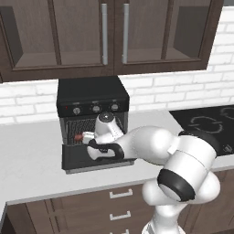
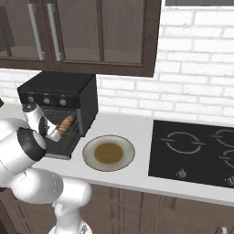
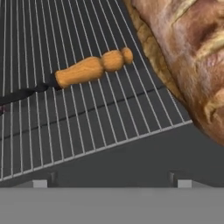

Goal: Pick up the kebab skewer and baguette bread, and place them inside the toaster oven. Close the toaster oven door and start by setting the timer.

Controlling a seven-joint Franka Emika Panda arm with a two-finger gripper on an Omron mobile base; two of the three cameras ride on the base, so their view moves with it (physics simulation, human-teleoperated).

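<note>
Two items on thin wire rack (image 3: 87, 127): turned orange wooden skewer handle (image 3: 89, 68), crusty golden-brown baguette (image 3: 192, 52); gripper (image 3: 109, 183) wide open, empty.

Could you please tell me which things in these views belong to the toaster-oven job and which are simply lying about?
Part of the job:
- kebab skewer, lying on the oven rack
- baguette bread, on the rack beside it
- toaster oven
- toaster oven door, dropped open
- gripper, open, at the oven mouth

Just lying about:
- plate
- cooktop
- wall cabinets
</note>
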